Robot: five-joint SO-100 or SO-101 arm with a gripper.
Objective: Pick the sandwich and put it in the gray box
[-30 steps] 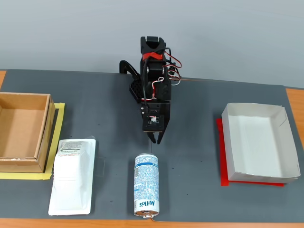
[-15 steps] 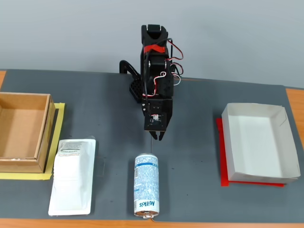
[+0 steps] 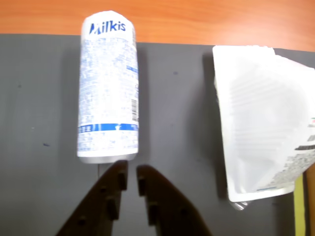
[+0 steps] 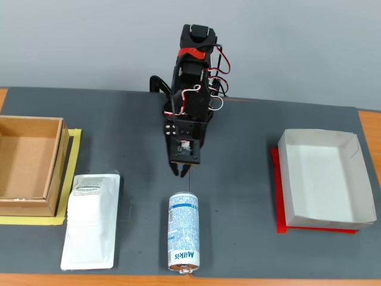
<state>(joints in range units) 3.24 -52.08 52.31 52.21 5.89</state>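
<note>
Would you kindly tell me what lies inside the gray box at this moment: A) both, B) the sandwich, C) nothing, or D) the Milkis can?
C: in the fixed view the gray box shows only its bare floor, while the sandwich and the Milkis can lie on the mat.

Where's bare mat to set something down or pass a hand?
Widest free patch in the fixed view: between the Milkis can and the gray box. A narrower strip lies between the can and the sandwich. The left side is crowded: the sandwich lies close beside the brown box. The gripper hovers near the can's top.
</note>
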